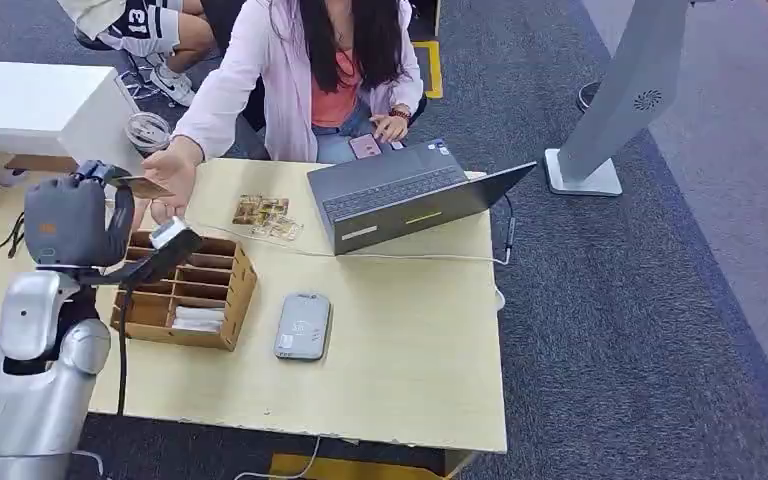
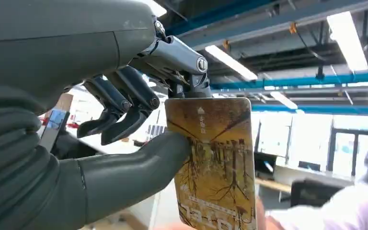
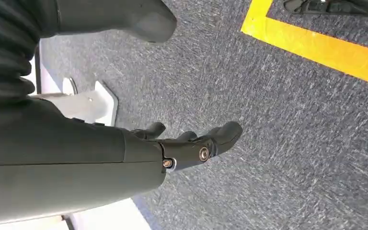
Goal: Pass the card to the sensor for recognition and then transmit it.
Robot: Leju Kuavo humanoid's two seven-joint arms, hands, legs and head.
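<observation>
Your left hand (image 1: 70, 220) pinches the card (image 2: 213, 163) flat, its free end pointing far toward the person's hand (image 1: 168, 172), right beside it.

A pale wooden table (image 1: 410, 370) carries an open grey laptop (image 1: 400, 195) at its far edge, with a thin white cable (image 1: 400, 257) running across the top just in front of it. Near the left side stands a brown cardboard organiser box (image 1: 222, 292) divided into slots. A person in a pink shirt (image 1: 290, 90) sits behind the table. Dark grey carpet (image 1: 640, 300) covers the floor, where a grey stand's base (image 1: 582, 178) rests.
</observation>
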